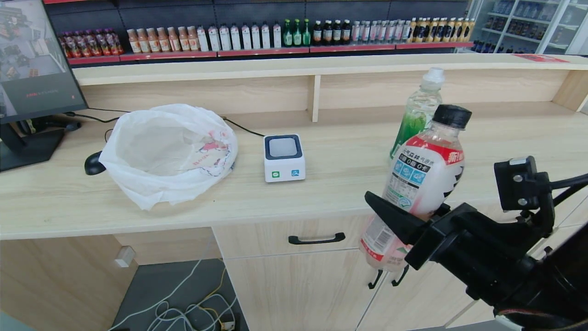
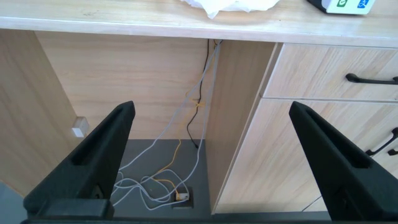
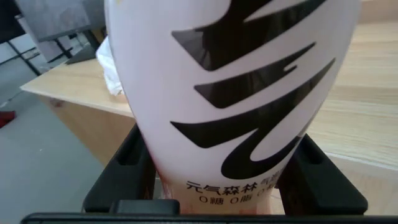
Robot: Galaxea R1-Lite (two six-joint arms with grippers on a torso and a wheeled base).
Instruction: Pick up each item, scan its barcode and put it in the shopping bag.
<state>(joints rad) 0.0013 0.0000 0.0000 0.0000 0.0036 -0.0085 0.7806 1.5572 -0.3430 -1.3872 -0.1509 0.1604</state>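
Note:
A pale pink drink bottle [image 1: 415,184] with a black cap is held in the air in front of the counter's right part, tilted slightly. My right gripper [image 1: 413,220] is shut on it around its lower half; up close its white label with black strokes [image 3: 249,93] sits between the black fingers [image 3: 124,168]. The white scanner box [image 1: 284,157] stands mid-counter, left of the bottle. The white shopping bag [image 1: 167,151] lies open further left. A second bottle [image 1: 418,112] with a green label and white cap stands on the counter behind the held one. My left gripper [image 2: 211,162] is open in front of the counter, a little above the height of its top.
A monitor [image 1: 32,59] and a black mouse [image 1: 94,163] sit at the counter's far left. The counter [image 1: 340,170] has drawers with black handles [image 1: 317,239] below. Loose cables [image 2: 168,180] lie on the floor under it. Shelves of bottles line the back wall.

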